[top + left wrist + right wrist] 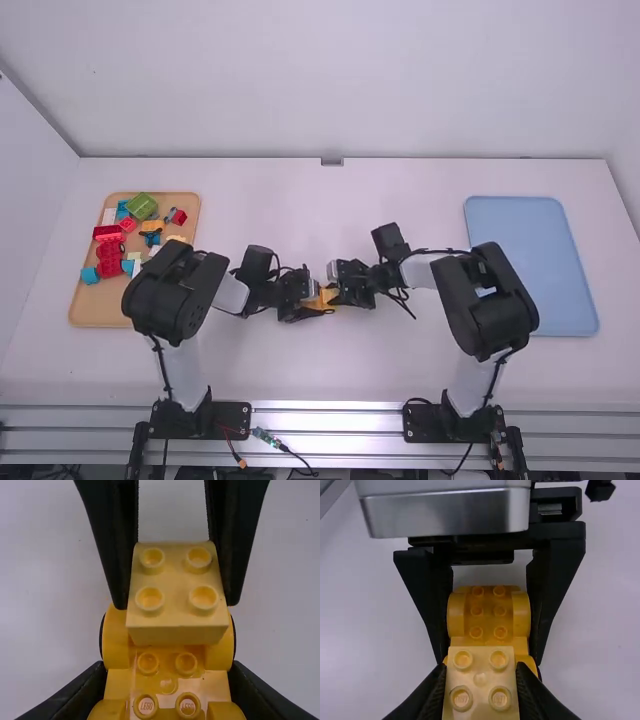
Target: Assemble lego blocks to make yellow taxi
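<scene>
At mid-table in the high view, my left gripper (312,304) and right gripper (338,292) meet over the yellow pieces (325,296). The left wrist view has my left gripper (168,667) shut on the sides of an orange-yellow car base (166,675) with studs and rounded fenders. My right gripper (481,669) is shut on a pale yellow four-stud block (480,680), studs showing, over one part of the car base (487,612) in the right wrist view. Whether the block's underside touches the base is hidden.
A wooden tray (88,312) at the left holds loose red, blue, green, yellow and white blocks (110,258), partly behind the left arm. A light blue tray (535,240) lies at the right, beside the right arm.
</scene>
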Motion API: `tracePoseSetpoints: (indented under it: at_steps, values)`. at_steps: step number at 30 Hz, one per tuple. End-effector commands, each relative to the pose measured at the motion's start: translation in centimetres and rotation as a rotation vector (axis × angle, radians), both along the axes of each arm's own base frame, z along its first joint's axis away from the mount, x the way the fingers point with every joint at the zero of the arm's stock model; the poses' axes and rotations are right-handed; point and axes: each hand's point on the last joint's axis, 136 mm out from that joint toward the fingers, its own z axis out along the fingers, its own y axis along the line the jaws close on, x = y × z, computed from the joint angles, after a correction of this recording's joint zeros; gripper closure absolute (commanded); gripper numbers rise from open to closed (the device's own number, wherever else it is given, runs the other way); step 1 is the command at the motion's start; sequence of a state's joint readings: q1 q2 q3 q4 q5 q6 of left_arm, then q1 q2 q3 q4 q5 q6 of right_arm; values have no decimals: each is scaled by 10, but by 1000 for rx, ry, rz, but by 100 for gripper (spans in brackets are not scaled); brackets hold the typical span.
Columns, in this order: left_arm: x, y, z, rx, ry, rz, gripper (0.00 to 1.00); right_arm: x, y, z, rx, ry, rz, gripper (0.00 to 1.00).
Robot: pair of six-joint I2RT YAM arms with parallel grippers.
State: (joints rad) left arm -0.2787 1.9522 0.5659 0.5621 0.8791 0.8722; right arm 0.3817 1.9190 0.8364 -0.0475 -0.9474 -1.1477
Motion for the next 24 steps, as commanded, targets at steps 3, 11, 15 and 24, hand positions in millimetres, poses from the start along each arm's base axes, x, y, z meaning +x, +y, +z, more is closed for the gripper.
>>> tracePoseSetpoints:
  at_steps: [3,11,15,24]
  values:
    - [-2,2,-7,22,-15,3,44,2,9,5,35,-39,21,100]
    - [-4,3,-6,9,-49,8,44,5,10,0,29,-28,-31,100]
    - [-2,3,-6,15,-30,9,44,1,8,-3,26,-33,-21,100]
    - [2,1,-7,34,25,2,46,-4,6,-9,32,-47,-25,100]
